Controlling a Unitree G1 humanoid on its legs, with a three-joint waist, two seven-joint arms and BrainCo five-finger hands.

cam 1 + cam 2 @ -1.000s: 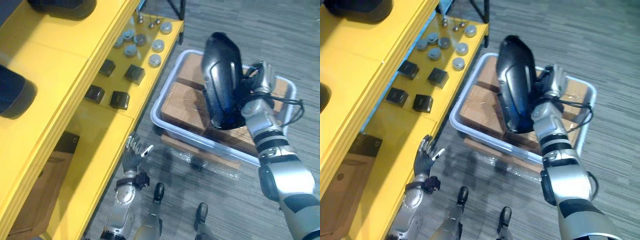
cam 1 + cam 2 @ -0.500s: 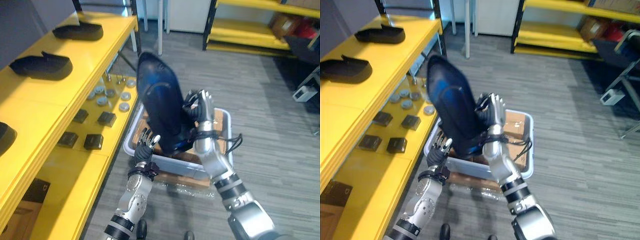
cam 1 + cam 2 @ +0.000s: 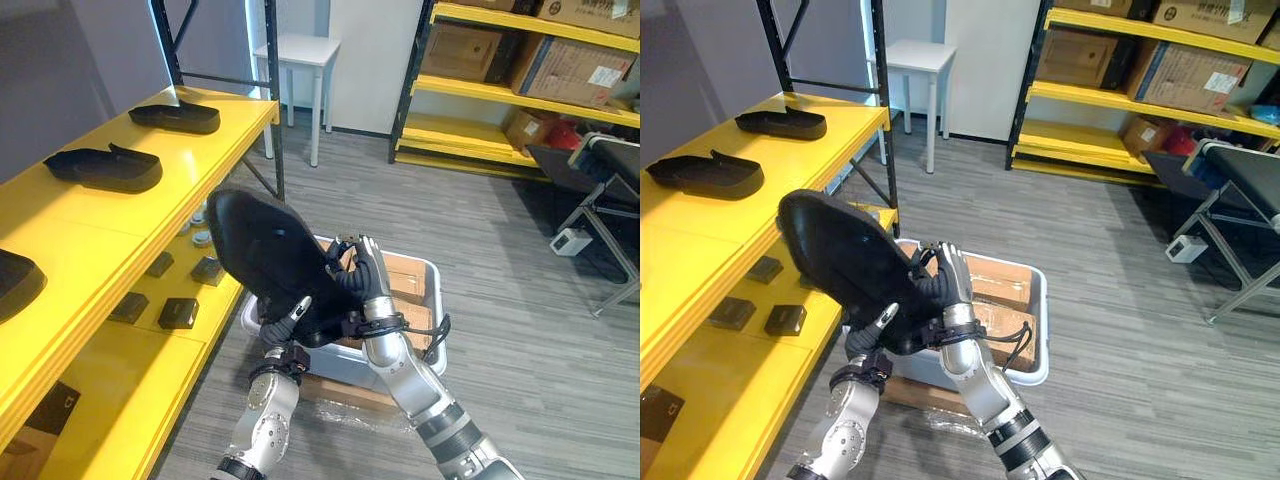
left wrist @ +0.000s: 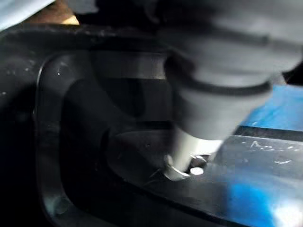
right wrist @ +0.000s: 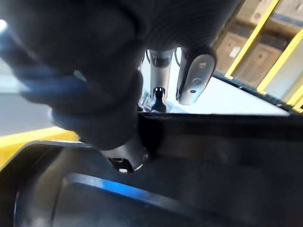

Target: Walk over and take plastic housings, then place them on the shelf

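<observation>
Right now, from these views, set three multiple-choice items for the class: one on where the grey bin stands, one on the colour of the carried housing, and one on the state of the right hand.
1. Where does the grey bin stand?
A on the floor beside the yellow shelf
B on the shelf's top board
C hanging from a hook

2. What colour is the carried housing?
A yellow
B white
C black

3. The right hand is:
A open, touching nothing
B curled round the housing's edge
C flat on the floor

Key:
1 A, because the bin sits on the floor next to the shelf.
2 C, because the shell is black all over.
3 B, because its fingers wrap the rim and hold the housing up.
</observation>
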